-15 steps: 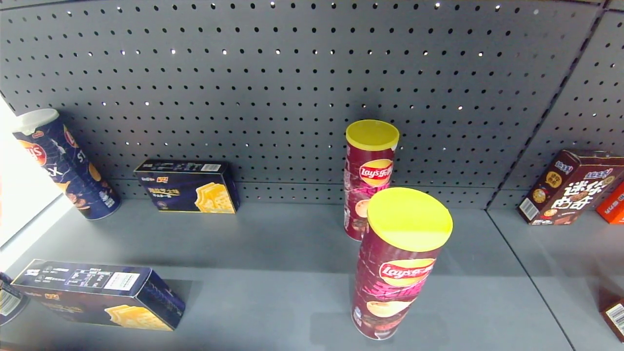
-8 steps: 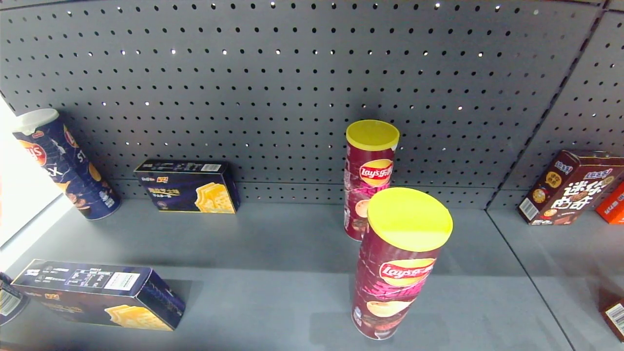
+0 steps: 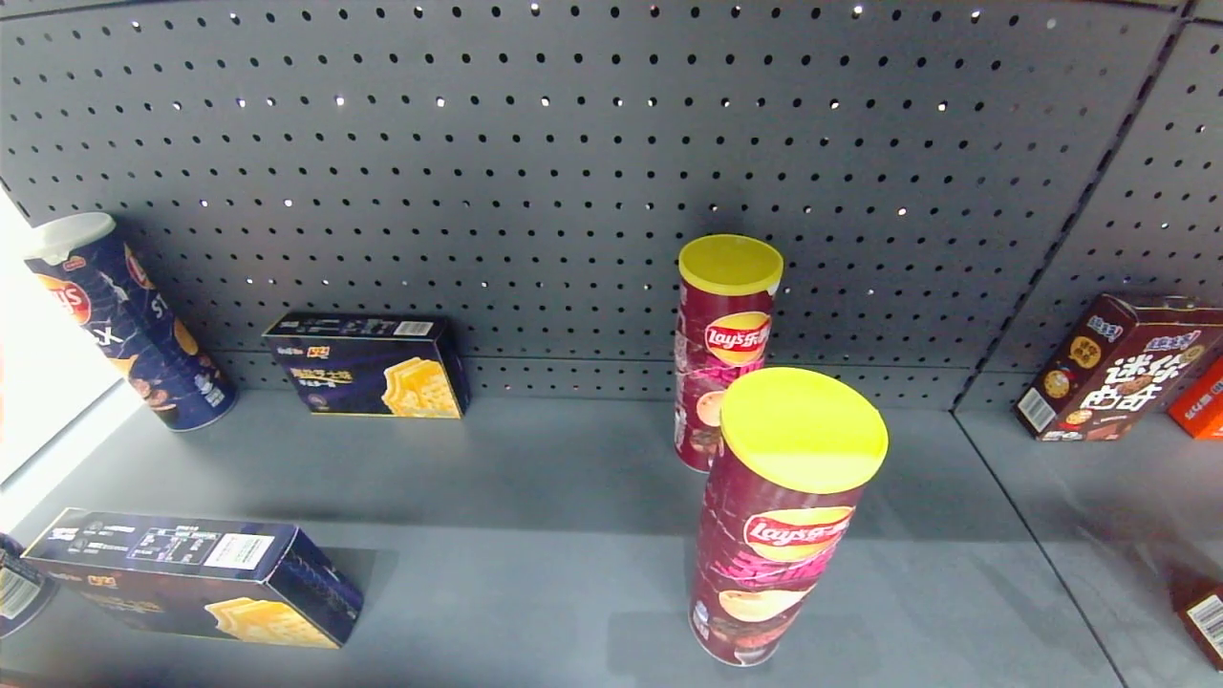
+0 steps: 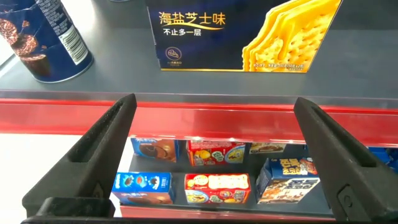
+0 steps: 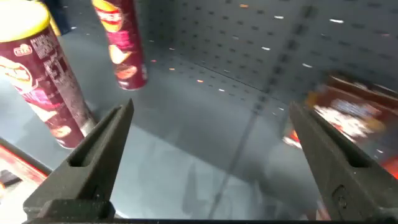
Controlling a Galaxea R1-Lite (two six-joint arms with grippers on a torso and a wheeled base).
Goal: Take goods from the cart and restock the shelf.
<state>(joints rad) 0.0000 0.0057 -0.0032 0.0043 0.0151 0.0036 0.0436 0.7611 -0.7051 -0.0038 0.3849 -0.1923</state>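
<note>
Two maroon chip cans with yellow lids stand upright on the grey shelf (image 3: pixel 535 478), one near the front (image 3: pixel 788 516) and one behind it by the pegboard (image 3: pixel 726 354). In the right wrist view my right gripper (image 5: pixel 210 109) is open with nothing in it, over bare shelf floor between the front can (image 5: pixel 43 81) and a brown box (image 5: pixel 351 115). My left gripper (image 4: pixel 216 106) is open with nothing between its fingers, level with the shelf's red front edge (image 4: pixel 211 112), just before a navy cracker box (image 4: pixel 242 34).
A navy chip can (image 3: pixel 129 320) leans at the far left, with two navy cracker boxes (image 3: pixel 368 365) (image 3: pixel 196 578) nearby. A brown box (image 3: pixel 1113 368) and an orange box (image 3: pixel 1202 401) sit in the right bay. A lower shelf holds several small boxes (image 4: pixel 217 186).
</note>
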